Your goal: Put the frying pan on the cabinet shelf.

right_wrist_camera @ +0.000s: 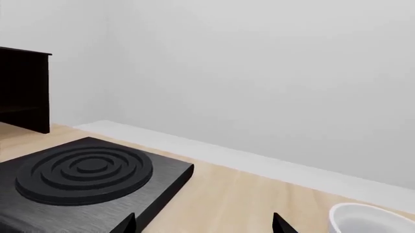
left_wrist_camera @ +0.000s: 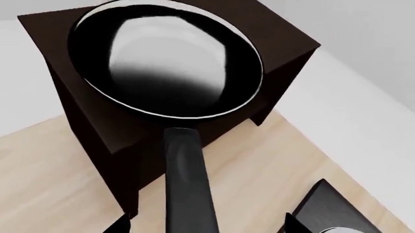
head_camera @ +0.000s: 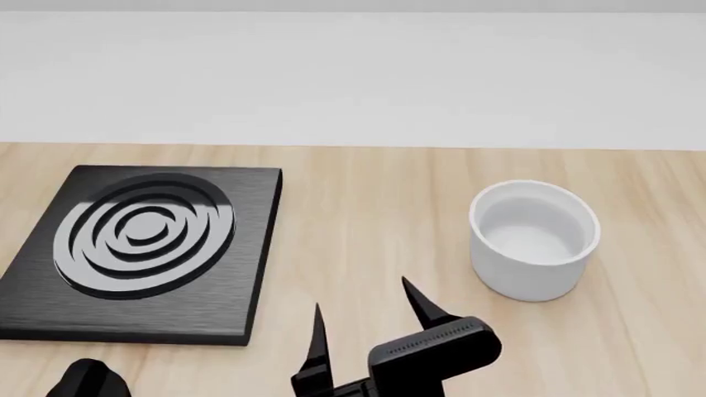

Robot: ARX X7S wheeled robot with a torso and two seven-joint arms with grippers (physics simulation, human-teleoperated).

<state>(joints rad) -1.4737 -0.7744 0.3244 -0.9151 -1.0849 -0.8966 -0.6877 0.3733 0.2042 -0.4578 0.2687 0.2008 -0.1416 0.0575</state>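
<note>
Frying pan [left_wrist_camera: 170,60] sat atop the dark cabinet [left_wrist_camera: 91,126], left gripper [left_wrist_camera: 206,224] jaws flanking its handle (grip unclear), right gripper [head_camera: 364,322] jaws spread over the worktop [head_camera: 364,215], burner plate [head_camera: 144,248], white cup [head_camera: 535,240].

You have a pale wooden tabletop [head_camera: 364,207] carrying everything. The square black burner plate [head_camera: 141,248] with concentric rings lies flat on it at your left. The white cup [head_camera: 535,238] stands upright on the wood, well apart to the right. The dark cabinet [left_wrist_camera: 97,131] stands on the same tabletop; the frying pan [left_wrist_camera: 168,63] sits on its top.
</note>
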